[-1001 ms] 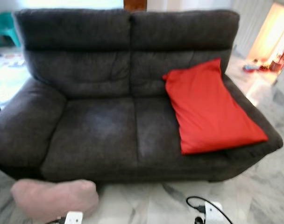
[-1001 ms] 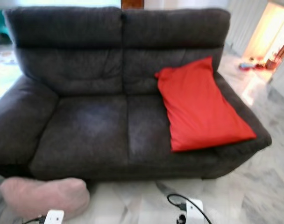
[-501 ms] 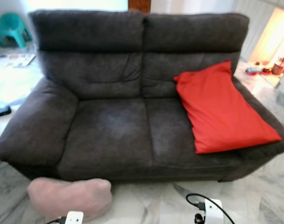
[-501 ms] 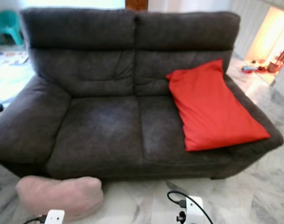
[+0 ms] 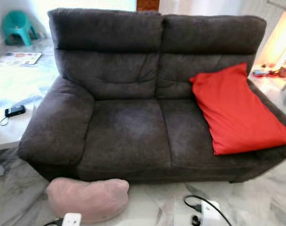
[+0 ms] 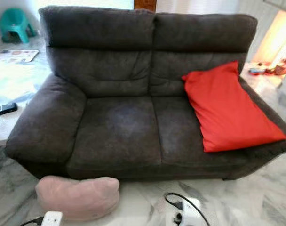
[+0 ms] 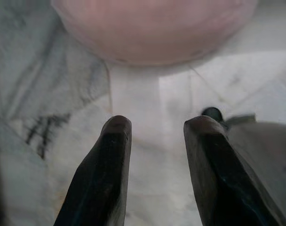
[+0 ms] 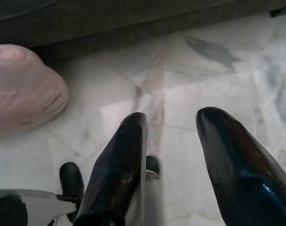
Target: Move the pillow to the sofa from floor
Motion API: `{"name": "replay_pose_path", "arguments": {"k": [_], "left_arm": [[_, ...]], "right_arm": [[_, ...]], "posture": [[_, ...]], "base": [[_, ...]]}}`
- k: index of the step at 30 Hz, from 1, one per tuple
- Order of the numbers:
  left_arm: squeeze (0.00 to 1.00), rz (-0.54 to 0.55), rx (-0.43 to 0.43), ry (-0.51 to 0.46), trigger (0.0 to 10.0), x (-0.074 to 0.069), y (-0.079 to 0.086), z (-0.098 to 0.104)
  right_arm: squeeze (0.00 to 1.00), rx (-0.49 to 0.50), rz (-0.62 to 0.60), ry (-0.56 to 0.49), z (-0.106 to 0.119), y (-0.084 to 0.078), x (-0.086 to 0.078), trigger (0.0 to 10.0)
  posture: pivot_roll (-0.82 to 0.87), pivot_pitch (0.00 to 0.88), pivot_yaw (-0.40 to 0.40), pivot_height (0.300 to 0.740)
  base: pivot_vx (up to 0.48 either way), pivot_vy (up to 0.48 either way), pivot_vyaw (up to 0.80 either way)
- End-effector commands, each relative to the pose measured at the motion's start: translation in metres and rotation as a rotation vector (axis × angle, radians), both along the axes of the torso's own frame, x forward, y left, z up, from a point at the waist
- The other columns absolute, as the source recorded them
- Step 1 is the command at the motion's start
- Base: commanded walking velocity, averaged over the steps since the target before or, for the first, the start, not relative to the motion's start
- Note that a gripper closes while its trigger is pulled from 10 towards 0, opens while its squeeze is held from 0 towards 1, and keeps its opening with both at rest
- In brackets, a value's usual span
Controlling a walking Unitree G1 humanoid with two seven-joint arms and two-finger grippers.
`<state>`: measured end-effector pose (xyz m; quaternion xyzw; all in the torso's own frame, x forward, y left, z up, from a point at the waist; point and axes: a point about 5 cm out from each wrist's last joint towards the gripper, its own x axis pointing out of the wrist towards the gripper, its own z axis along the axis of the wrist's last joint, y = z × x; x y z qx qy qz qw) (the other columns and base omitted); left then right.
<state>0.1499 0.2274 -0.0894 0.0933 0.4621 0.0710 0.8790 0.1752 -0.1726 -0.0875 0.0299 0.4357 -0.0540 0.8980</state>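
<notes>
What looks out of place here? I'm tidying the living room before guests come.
The soft pink pillow lies on the marble floor against the front of the dark grey fabric sofa, below its left seat. The red rectangular cushion sits askew, slanting over the right armrest.

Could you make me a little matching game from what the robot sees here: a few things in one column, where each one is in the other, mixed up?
Things:
1. pink pillow
2. red pillow
3. teal stool
4. black phone

Places:
A. on the sofa's right seat, leaning on the backrest
B. on the white surface left of the sofa
C. on the marble floor in front of the sofa
D. far back, behind the sofa's left side

Pairs: 1-C, 2-A, 3-D, 4-B
</notes>
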Motion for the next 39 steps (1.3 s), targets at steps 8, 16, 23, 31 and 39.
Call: {"name": "replay_pose_path", "arguments": {"k": [8,16,23,31,39], "left_arm": [[0.0,-0.008,-0.011,0.002,10.0,-0.0031,-0.0062,-0.0023],[0.0,-0.006,-0.011,0.01,10.0,-0.0078,-0.0054,-0.0037],[0.0,-0.01,-0.01,0.014,10.0,-0.0085,-0.0063,-0.0042],[0.0,-0.011,-0.01,0.017,10.0,-0.0091,-0.0079,-0.0048],[0.0,-0.015,-0.008,0.02,10.0,-0.0095,-0.0071,-0.0048]], "right_arm": [[0.0,-0.015,-0.023,0.012,-0.0014,-0.0099,-0.0054,10.0],[0.0,-0.014,-0.018,0.011,-0.0014,-0.009,-0.0052,10.0],[0.0,-0.01,-0.017,-0.001,-0.0007,-0.0076,-0.004,10.0],[0.0,-0.013,-0.016,-0.01,-0.0005,-0.0078,-0.0042,10.0],[0.0,-0.025,-0.001,-0.025,-0.0008,-0.0136,-0.0086,10.0]], "posture": [[0.0,0.0,-0.046,0.74],[0.01,0.0,-0.05,0.74],[0.01,0.0,-0.049,0.74],[0.01,0.0,-0.047,0.74],[0.01,0.0,-0.047,0.74]], "base": [[0.0,0.334,0.0],[0.0,0.333,0.0],[0.0,0.334,0.0],[0.0,0.334,0.0],[0.0,0.083,0.4]]}}
